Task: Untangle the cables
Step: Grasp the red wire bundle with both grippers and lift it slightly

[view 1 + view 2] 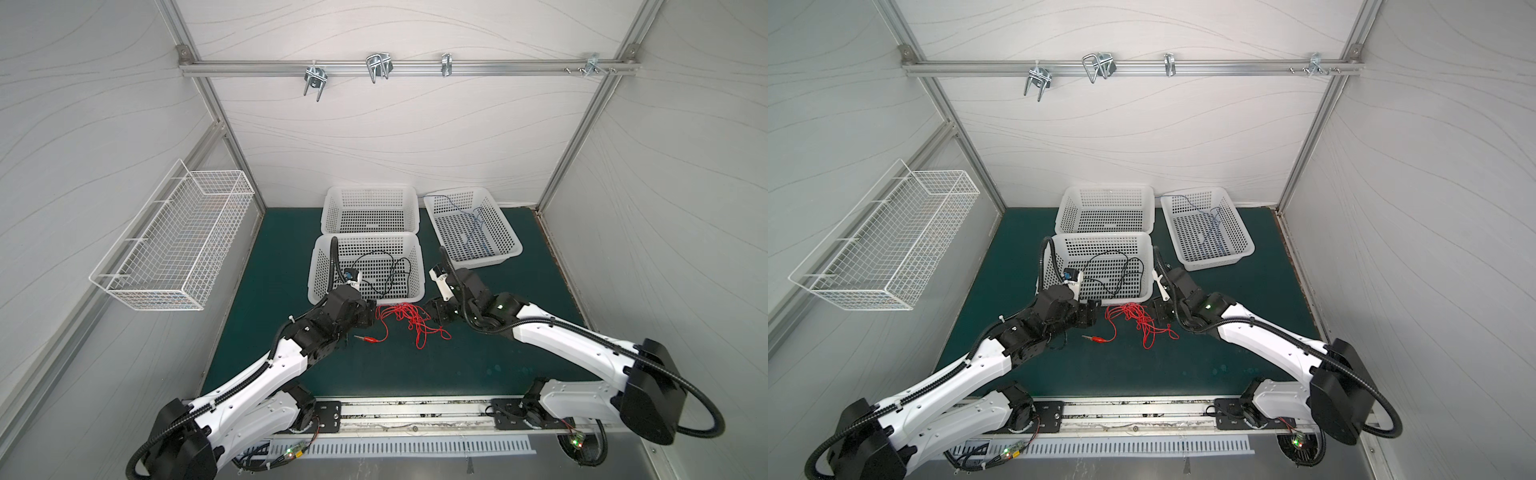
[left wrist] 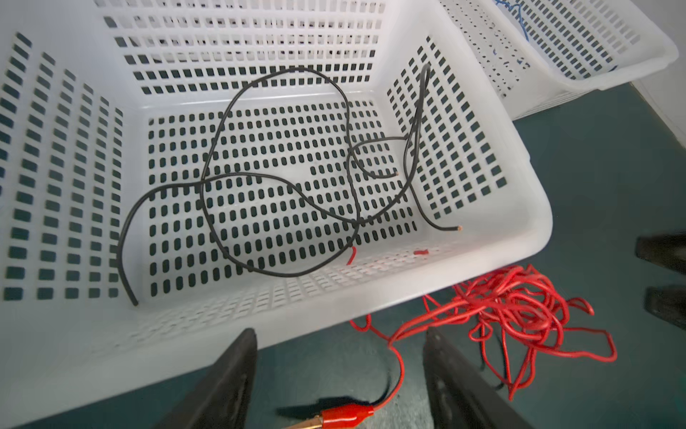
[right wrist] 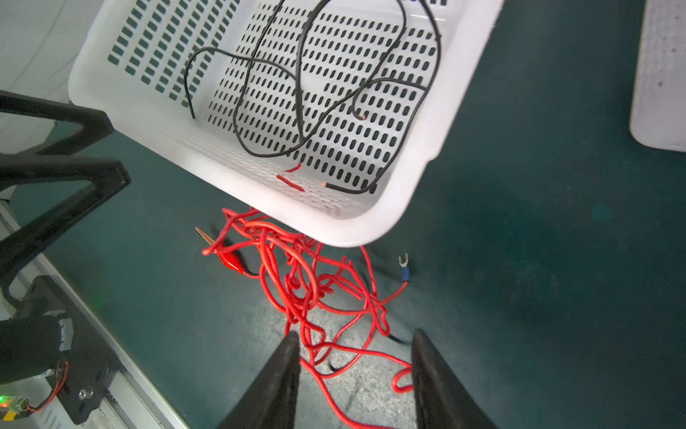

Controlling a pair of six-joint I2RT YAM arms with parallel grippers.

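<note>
Spread wide: left gripper [image 2: 339, 334], astride a red clip [image 2: 347, 412] on the worktop [image 1: 478, 365]. Also apart: right gripper [image 3: 355, 334], straddling strands of the red cables [image 1: 405, 318], tangled mid-worktop against the near basket [image 1: 365, 236]. Inside that basket, black cables [image 1: 390, 266]; in the back-right-corner basket [image 1: 488, 261], blue cable [image 1: 478, 220].

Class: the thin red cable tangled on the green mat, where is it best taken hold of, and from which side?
Grip the thin red cable just behind its red alligator clip, coming straight down from above. That end lies flat and free on the green mat, clear of the knotted heap, so it should probably pull out; the white slotted plastic basket blocks the far side.
</note>
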